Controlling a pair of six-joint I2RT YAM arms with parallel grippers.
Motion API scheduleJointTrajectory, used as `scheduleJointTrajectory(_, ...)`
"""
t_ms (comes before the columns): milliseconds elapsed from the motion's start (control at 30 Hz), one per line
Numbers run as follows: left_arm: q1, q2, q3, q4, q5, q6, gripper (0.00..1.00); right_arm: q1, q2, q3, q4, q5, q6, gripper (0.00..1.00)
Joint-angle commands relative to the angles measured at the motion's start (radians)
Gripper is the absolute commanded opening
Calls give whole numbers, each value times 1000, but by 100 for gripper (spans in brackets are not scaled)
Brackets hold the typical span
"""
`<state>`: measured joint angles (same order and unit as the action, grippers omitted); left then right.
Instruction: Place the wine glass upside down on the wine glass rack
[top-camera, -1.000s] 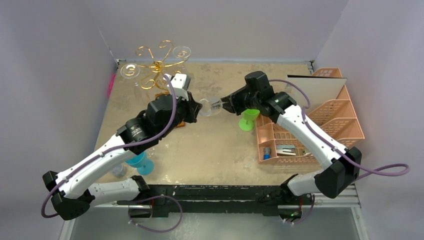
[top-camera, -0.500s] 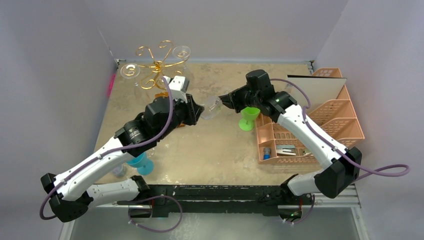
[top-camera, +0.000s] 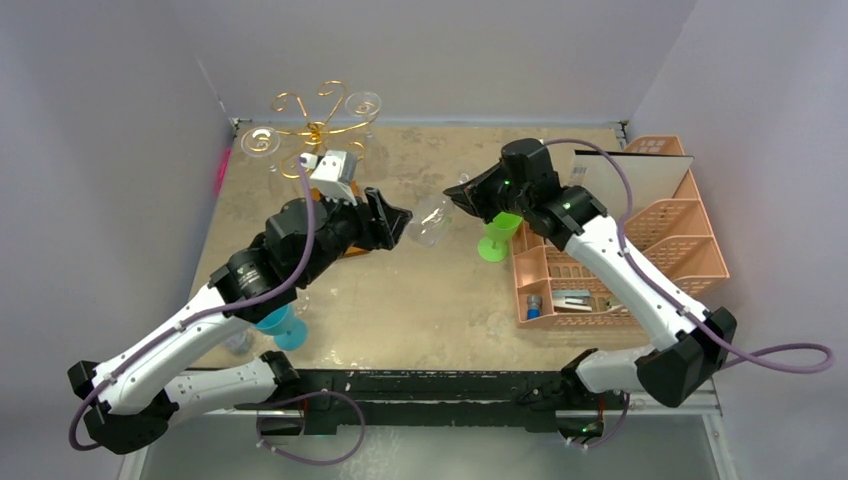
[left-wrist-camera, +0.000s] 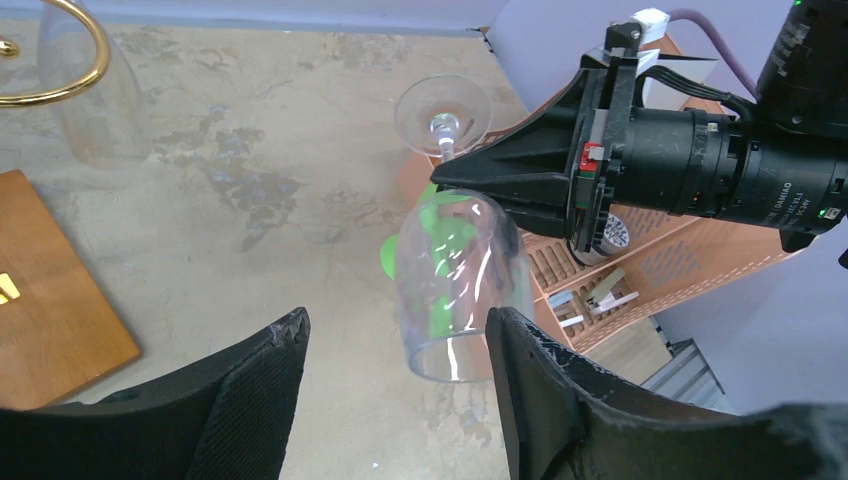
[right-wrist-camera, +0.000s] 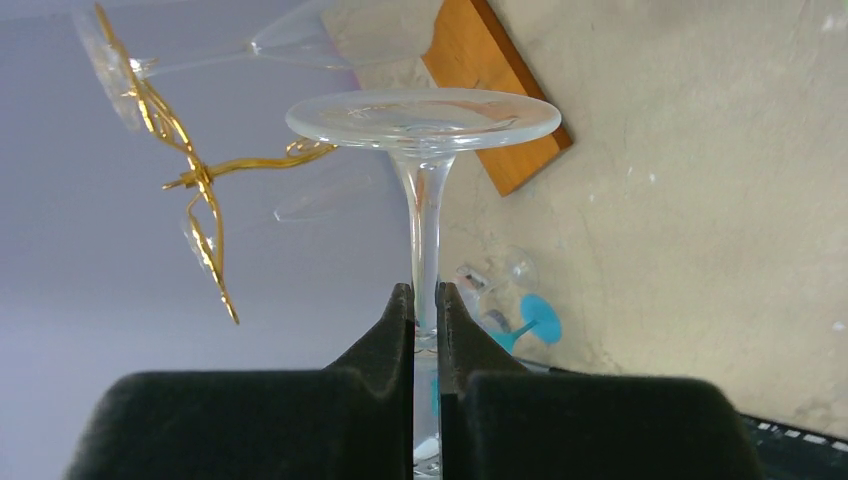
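The clear wine glass (top-camera: 430, 220) hangs in the air over the table's middle, tilted, its bowl (left-wrist-camera: 455, 290) low and its foot (left-wrist-camera: 443, 110) high. My right gripper (right-wrist-camera: 424, 295) is shut on its stem, just above the bowl; the same gripper (top-camera: 453, 197) reaches in from the right. My left gripper (left-wrist-camera: 395, 330) is open, the bowl's rim just past its fingertips and close to the right finger (left-wrist-camera: 530, 370). From above, the left gripper (top-camera: 398, 222) sits just left of the bowl. The gold wire rack (top-camera: 315, 125) stands at the back left on its wooden base (right-wrist-camera: 495, 90).
Clear glasses (top-camera: 260, 140) hang on the rack's arms. A green goblet (top-camera: 495, 238) stands beside the pink lattice organiser (top-camera: 690, 240) on the right. A blue goblet (top-camera: 280, 325) and a clear glass (top-camera: 238, 340) stand near the front left.
My left gripper has opened, let go of the bowl and risen a little. My right gripper has shut on the stem and now carries the glass alone.
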<state>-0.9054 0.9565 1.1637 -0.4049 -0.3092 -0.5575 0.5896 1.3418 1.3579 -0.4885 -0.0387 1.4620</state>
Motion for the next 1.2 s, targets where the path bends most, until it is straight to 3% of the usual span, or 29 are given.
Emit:
scheduleJointTrajectory(0, -2, -40, 37, 25, -23, 19, 65, -10, -77, 26, 44, 91, -168, 0)
scheduleJointTrajectory(333, -1, -9, 246, -146, -73, 196, 67, -10, -123, 11, 143, 114, -617, 0)
scheduleJointTrajectory(667, -2, -12, 308, -106, -106, 384, 68, -10, -160, -104, 356, -21, -1015, 0)
scheduleJointTrajectory(1000, -1, 89, 490, -65, -143, 510, 68, -9, -119, -142, 675, -238, -1164, 0)
scheduleJointTrajectory(1167, -1, 116, 538, 1, -263, 585, 68, -8, -51, -124, 823, -252, -1164, 0)
